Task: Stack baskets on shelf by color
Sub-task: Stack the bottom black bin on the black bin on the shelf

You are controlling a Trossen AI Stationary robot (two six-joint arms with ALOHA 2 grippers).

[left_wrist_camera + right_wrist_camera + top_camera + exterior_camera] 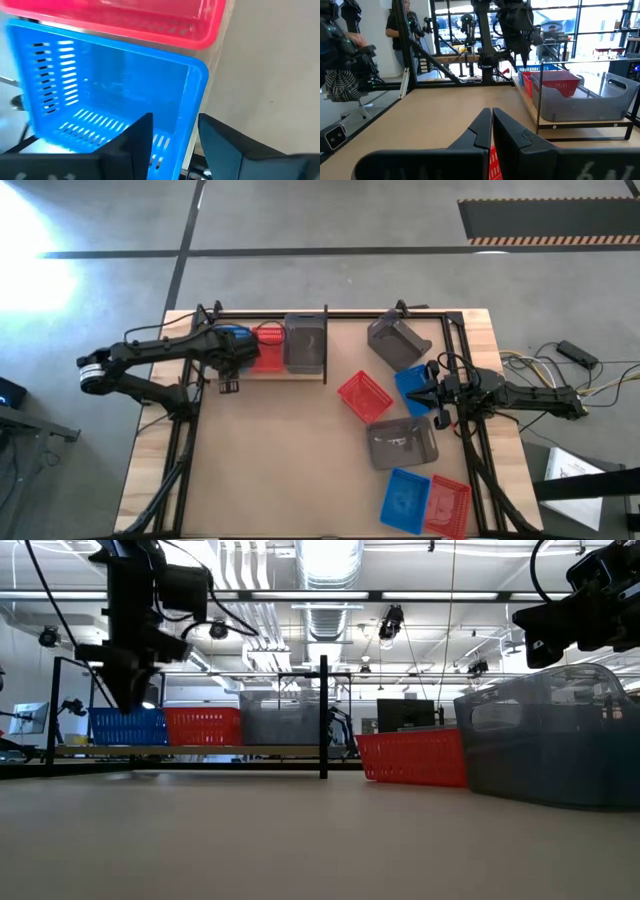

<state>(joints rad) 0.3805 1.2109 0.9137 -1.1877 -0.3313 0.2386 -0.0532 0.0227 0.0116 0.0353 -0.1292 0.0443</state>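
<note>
A blue basket (110, 90), a red basket (268, 345) and a grey basket (304, 342) stand side by side on the pale-wood shelf (300, 373) at the table's far left. My left gripper (175, 122) hangs open over the blue basket, pointing steeply down. One finger (135, 145) is inside the basket and the other (225, 150) outside its side wall (192, 100). In the low view the left gripper (128, 695) hangs just above the blue basket (127, 726). My right gripper (491, 112) waits shut and level at the table's right edge, holding nothing.
Loose baskets lie on the table's right half: grey (398, 340), red (365, 397), blue (412, 385), grey (402, 442), blue (405, 500) and red (447, 506). A black upright divider (323, 715) ends the shelf. Bare tabletop (280, 460) lies at the middle and near left.
</note>
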